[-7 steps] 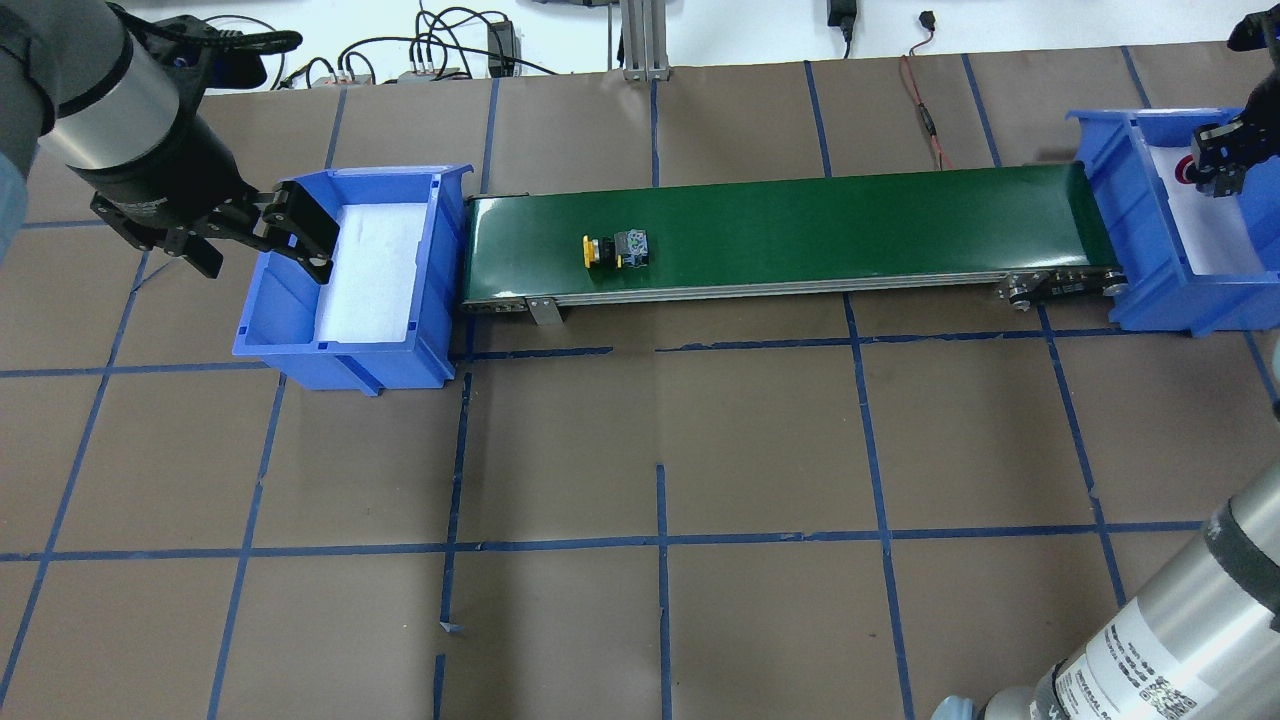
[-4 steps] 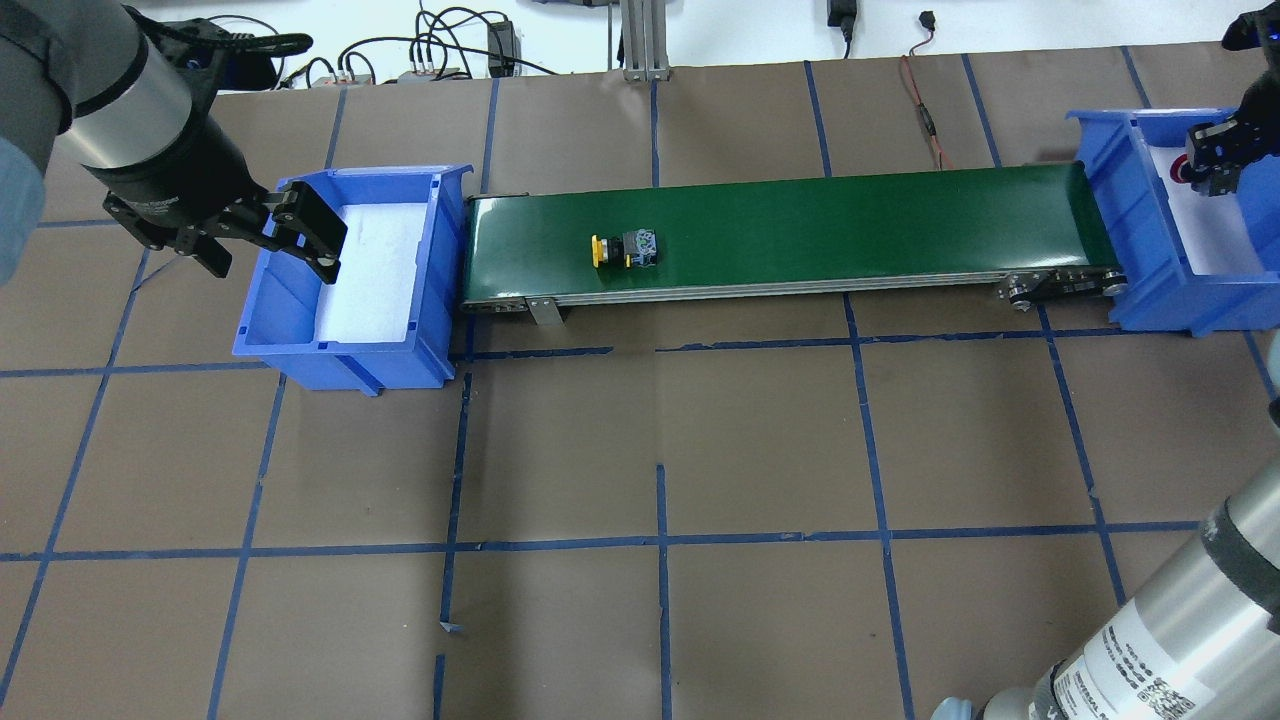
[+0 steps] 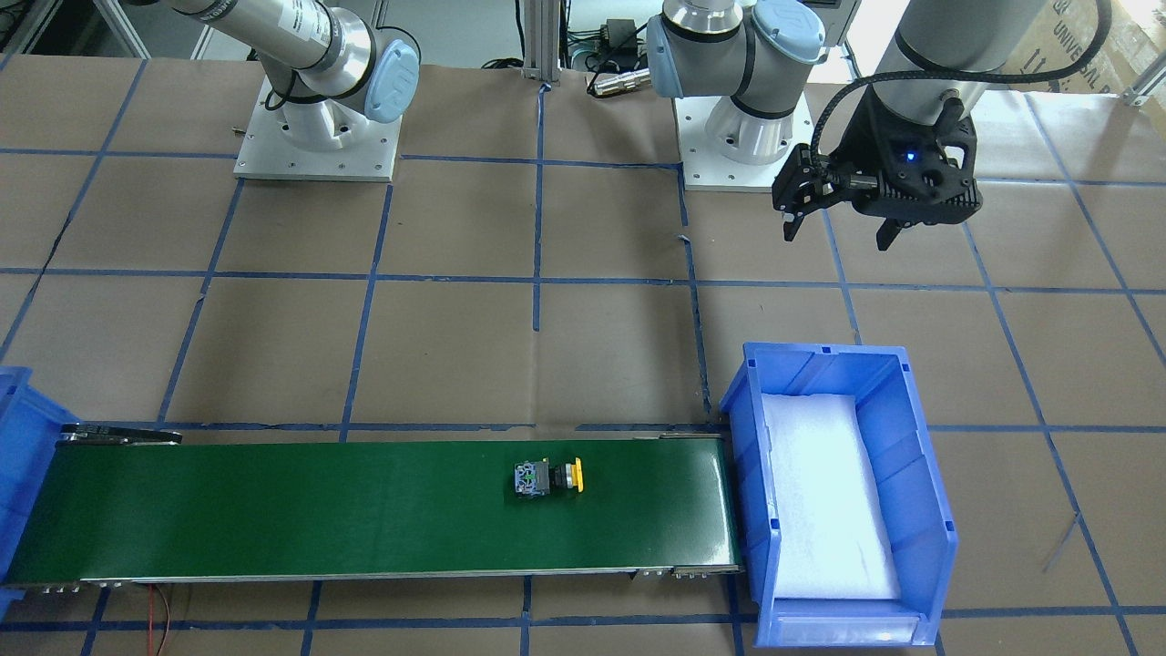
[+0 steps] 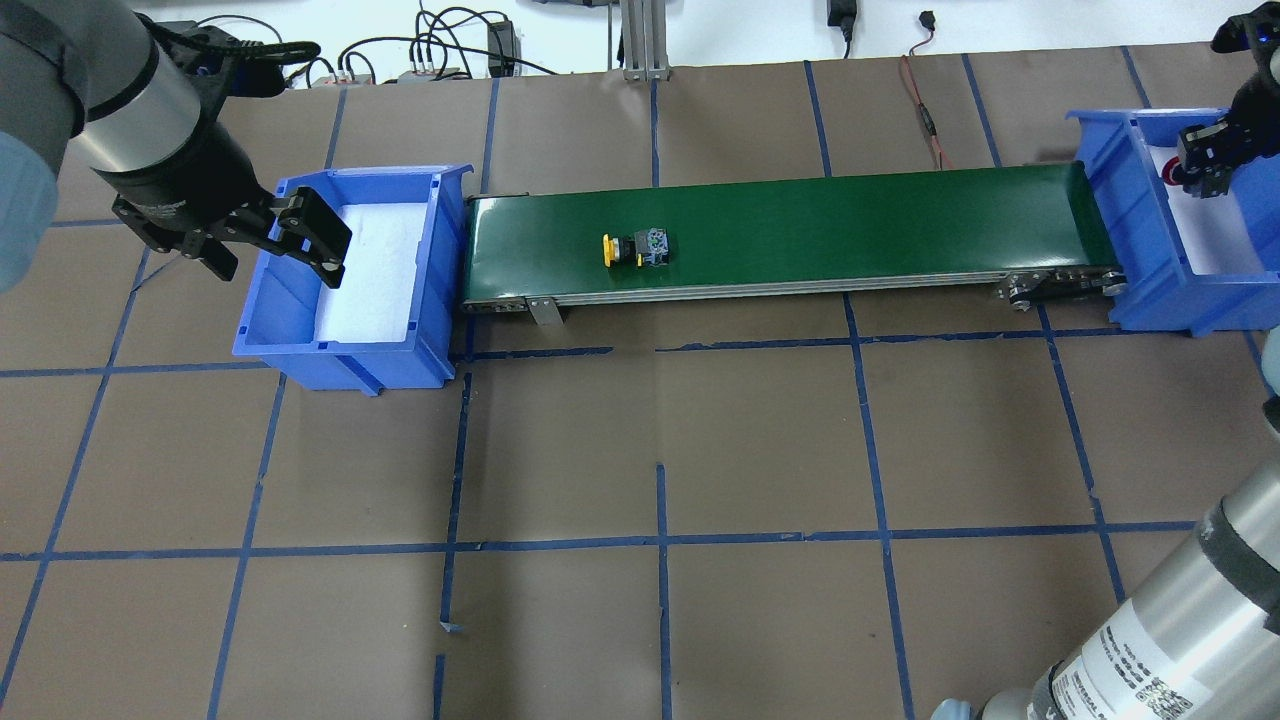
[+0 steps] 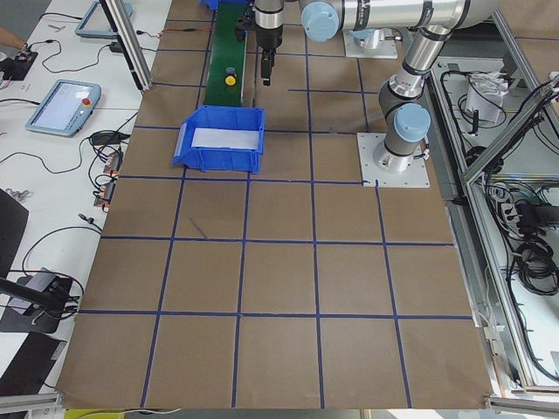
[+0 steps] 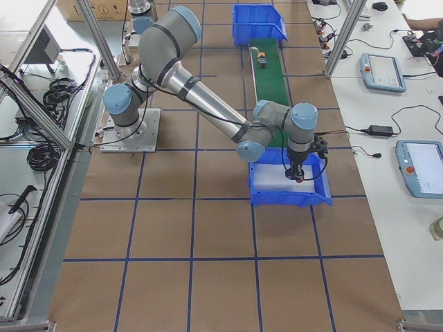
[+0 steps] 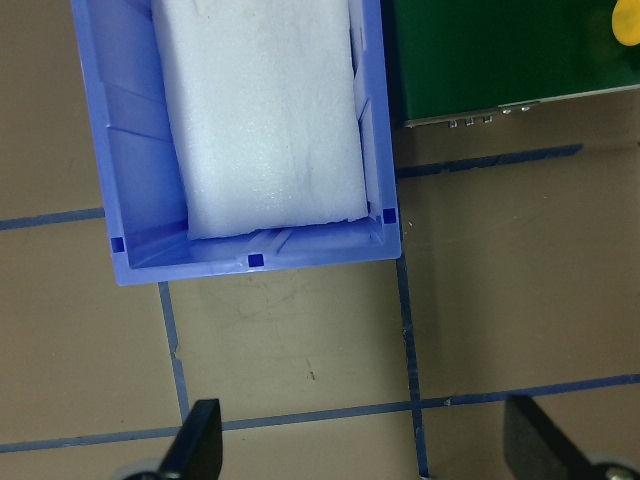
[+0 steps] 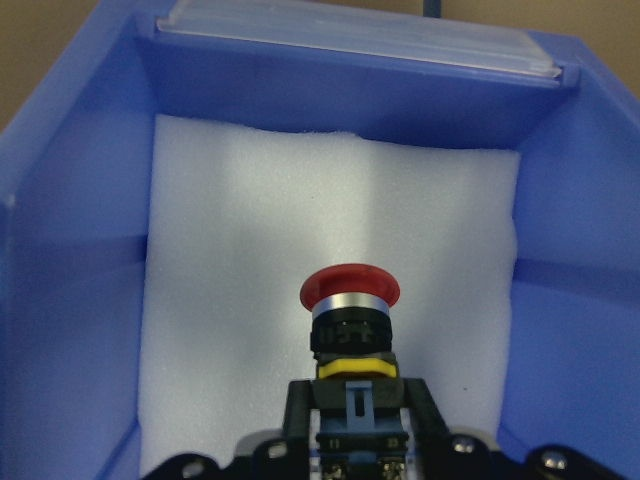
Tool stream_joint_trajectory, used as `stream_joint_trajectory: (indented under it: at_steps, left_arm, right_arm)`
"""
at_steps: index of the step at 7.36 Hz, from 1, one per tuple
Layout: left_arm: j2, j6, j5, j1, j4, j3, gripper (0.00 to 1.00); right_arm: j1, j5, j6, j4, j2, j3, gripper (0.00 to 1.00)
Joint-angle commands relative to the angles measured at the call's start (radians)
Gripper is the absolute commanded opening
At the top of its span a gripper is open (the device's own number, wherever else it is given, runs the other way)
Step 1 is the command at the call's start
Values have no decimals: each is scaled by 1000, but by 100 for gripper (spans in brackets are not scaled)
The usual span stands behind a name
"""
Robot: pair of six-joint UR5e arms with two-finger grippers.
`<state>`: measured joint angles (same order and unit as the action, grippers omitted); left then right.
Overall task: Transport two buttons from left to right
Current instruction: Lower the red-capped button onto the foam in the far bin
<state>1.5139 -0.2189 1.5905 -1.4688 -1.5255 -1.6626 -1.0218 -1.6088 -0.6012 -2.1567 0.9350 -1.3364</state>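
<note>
1. The yellow button (image 4: pixel 636 249) lies on its side on the green conveyor belt (image 4: pixel 850 220), in the left-centre part of the overhead view. Its yellow cap points toward the blue bin at the left end of the belt (image 4: pixel 350 352). Nothing is touching it.
2. That bin holds only a white foam pad (image 4: pixel 370 265).
3. The left gripper (image 3: pixel 838 230) hangs in the air at the upper right of the front-facing view. Its jaws are spread wide with nothing between them. In the left wrist view its fingers (image 7: pixel 198 442) sit over brown table paper, just off the short end of the bin.
4. The red button (image 8: pixel 350 322) is clamped in the right gripper (image 4: pixel 1203 160), at the upper right edge of the overhead view. The jaws grip its black body, and the red cap sticks out in front of them.
5. The red button is inside the second blue bin (image 4: pixel 1150 270) at the right end of the belt, over its white foam. I cannot tell from these views whether it touches the foam.
6. The two buttons are well apart.
</note>
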Motion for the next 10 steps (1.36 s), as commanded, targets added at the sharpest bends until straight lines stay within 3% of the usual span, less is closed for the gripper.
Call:
stream_joint_trajectory:
  at_steps: [1,5,6,7,8,9,10]
  left_arm:
    - [5,6,5,1,1,0,100]
    - [12,9,-1,2,1,3,100]
    - [12,10,-1,4,1,3,100]
    - [9,12,-1,2,1,6,100]
    - [-1,10,0,2,-1,6,100]
    - [-18,10,2,1,-8,9,100]
    - [-32,10,3,-4,-15,6,100]
  right_arm:
    - [3,1,-3,1,-1,0,45]
    - [3,1,-3,1,1,0,47]
    - [0,1,-3,9,7,3,51]
    - [0,7,-6,36,11,9,60]
    - [-3,16,-38,102,34,26,76]
    - [-27,38,-40,185,80,35,99]
    - [-47,35,-72,272,123,34,100]
